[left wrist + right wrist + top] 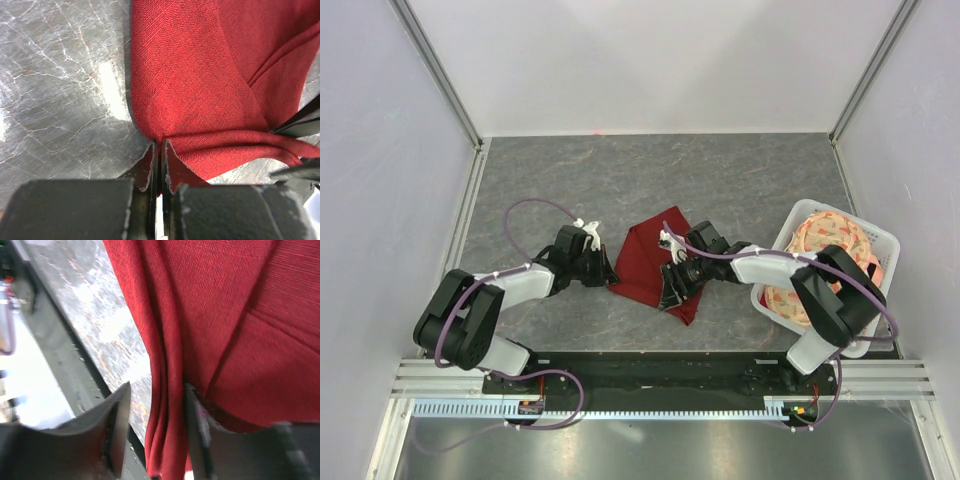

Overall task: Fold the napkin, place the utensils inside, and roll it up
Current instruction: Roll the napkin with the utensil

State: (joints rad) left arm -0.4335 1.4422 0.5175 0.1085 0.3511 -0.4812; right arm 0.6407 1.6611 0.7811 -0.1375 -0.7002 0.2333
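Observation:
The dark red napkin (652,262) lies bunched and partly folded on the grey table, between my two grippers. My left gripper (611,273) is at its left corner. In the left wrist view the jaws (160,145) are shut on that corner of the napkin (200,80). My right gripper (672,288) is at the napkin's near right edge. In the right wrist view it (157,387) is open, with a folded ridge of napkin (225,315) between the fingers, against the right finger (195,420). The spoon is not in view.
A white basket (880,240) stands at the right edge of the table, holding the peach-and-cream floral cloth (825,245). The right arm reaches past its left side. The table's near edge and black rail (650,365) lie just in front of the napkin.

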